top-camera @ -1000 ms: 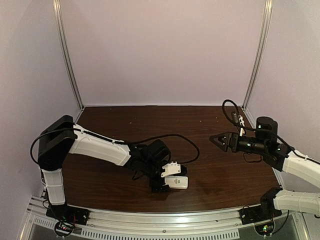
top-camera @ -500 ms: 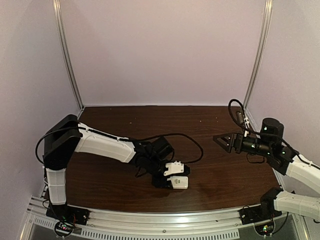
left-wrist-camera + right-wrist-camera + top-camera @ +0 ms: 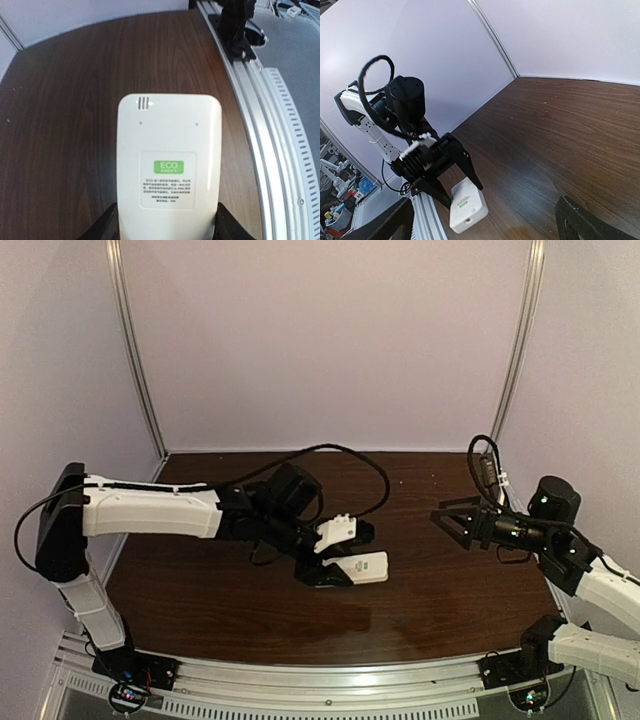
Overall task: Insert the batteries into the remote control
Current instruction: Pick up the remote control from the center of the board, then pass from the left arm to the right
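Note:
The remote control (image 3: 365, 567) is a white slab turned back side up, with a green ECO label (image 3: 168, 166) showing. My left gripper (image 3: 338, 570) is shut on its near end, one black finger (image 3: 102, 227) against each long side, and holds it above the dark wooden table (image 3: 440, 590). In the right wrist view the remote control (image 3: 466, 205) sticks out from the left gripper's fingers (image 3: 465, 167). My right gripper (image 3: 447, 518) hangs open and empty at the right, pointing toward the remote. The batteries are out of view.
A metal rail (image 3: 272, 150) runs along the table's near edge, with an arm base (image 3: 235, 20) bolted to it. A black cable (image 3: 340, 455) loops over the left arm. Pale walls enclose the table on three sides.
The left gripper has shut on the remote, lifted it off the table and carried it toward the middle. The right arm has drawn back slightly to the right.

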